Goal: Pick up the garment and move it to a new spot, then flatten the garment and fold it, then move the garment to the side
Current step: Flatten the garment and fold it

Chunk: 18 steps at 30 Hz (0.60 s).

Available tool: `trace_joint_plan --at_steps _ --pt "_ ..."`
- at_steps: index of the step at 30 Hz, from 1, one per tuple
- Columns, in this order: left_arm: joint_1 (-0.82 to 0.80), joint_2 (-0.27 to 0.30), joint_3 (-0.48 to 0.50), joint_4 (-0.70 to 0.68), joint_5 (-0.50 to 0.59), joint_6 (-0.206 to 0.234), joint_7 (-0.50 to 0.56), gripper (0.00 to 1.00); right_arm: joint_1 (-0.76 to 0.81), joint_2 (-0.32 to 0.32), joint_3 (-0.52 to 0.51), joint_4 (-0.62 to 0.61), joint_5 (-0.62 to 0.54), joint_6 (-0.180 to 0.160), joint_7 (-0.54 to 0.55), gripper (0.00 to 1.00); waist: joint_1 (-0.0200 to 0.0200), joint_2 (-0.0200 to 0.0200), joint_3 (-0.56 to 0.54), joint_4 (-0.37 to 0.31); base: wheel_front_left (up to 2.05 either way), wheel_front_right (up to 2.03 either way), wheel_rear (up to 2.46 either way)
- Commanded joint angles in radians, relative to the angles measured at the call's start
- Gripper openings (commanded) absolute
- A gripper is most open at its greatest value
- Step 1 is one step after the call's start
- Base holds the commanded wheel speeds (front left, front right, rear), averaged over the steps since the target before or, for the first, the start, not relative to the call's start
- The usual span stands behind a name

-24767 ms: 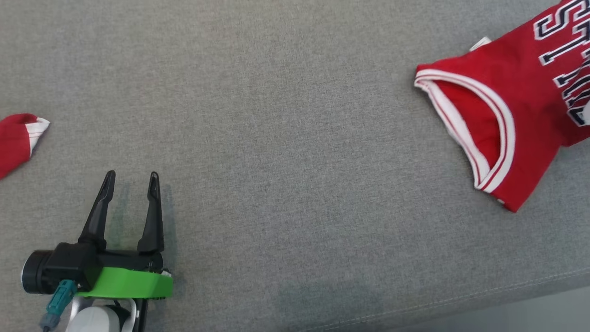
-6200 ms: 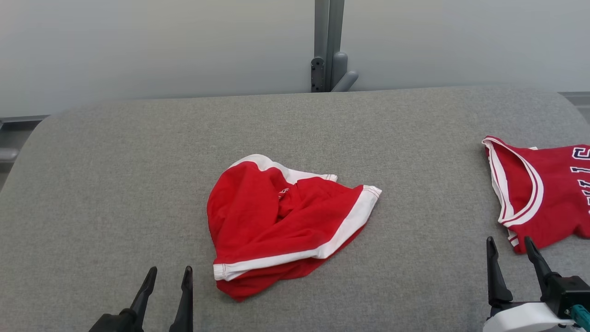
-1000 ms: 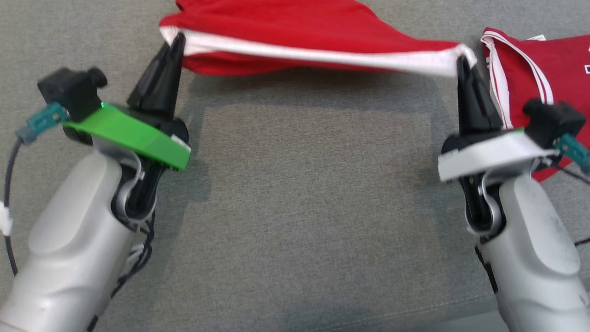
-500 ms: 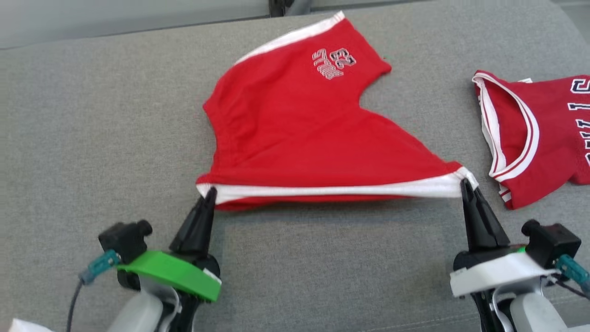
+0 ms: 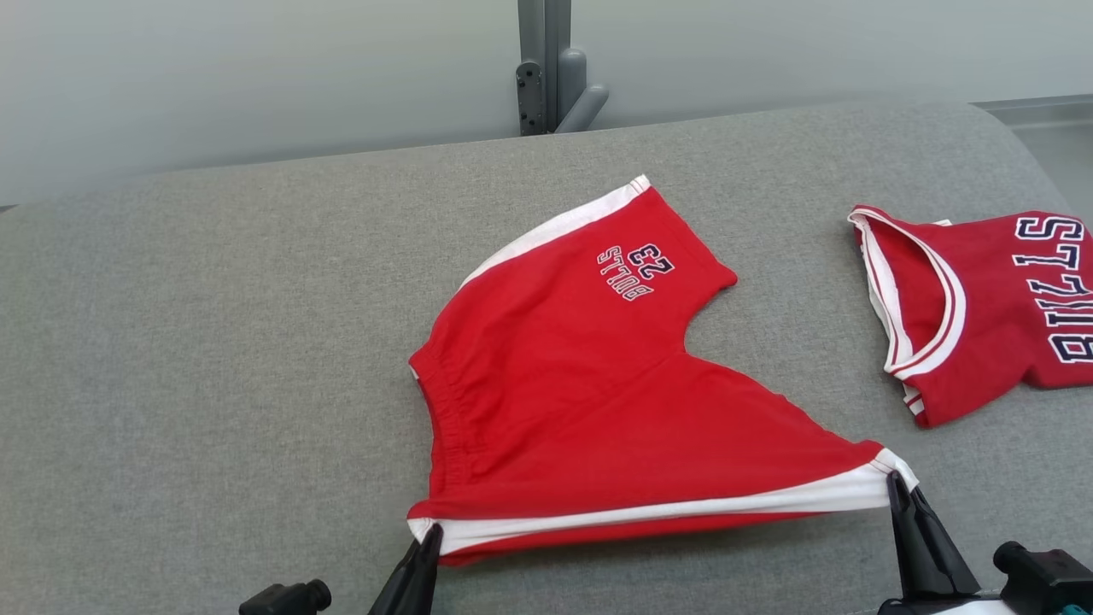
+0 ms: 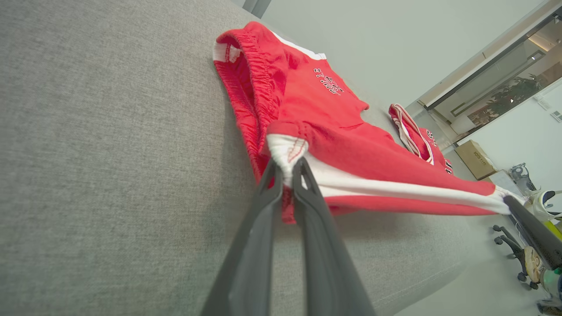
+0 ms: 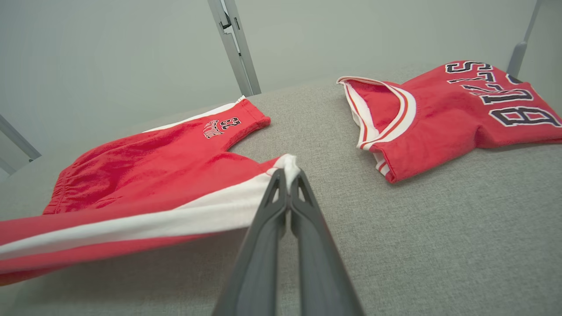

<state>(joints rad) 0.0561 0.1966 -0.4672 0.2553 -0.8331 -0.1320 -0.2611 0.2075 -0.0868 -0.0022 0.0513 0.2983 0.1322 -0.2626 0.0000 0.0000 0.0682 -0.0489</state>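
We see left end effector and right end effector both clamped on red shorts, white band stretched along table near edge.

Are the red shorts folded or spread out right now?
Spread, not folded. The red shorts lie open on the grey surface; their near striped edge is pulled taut between the left gripper and right gripper.

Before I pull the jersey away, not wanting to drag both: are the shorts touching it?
Apart. The right wrist view shows bare grey cushion between the shorts and the jersey; the head view agrees.
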Motion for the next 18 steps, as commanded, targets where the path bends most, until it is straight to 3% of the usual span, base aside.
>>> trace_joint_plan --at_steps 1,9,18 --pt "0.019 0.006 0.002 -0.010 0.005 0.003 -0.005 0.00 0.016 -0.003 -0.011 -0.013 0.008 -0.003 -0.003 0.00 0.0000 0.0000 -0.004 -0.001 0.00 0.00 0.00" --pt "-0.046 0.002 0.003 -0.055 -0.008 0.004 0.022 0.00 -0.063 -0.010 -0.041 -0.045 0.018 -0.003 0.021 0.00 0.0000 0.0000 0.046 0.008 0.00 0.00 0.00" --pt "-0.210 -0.006 0.043 -0.134 -0.032 0.049 0.098 0.00 -0.327 -0.052 -0.039 0.037 0.024 -0.003 0.059 0.00 0.0000 0.0000 0.181 0.034 0.00 0.00 0.00"
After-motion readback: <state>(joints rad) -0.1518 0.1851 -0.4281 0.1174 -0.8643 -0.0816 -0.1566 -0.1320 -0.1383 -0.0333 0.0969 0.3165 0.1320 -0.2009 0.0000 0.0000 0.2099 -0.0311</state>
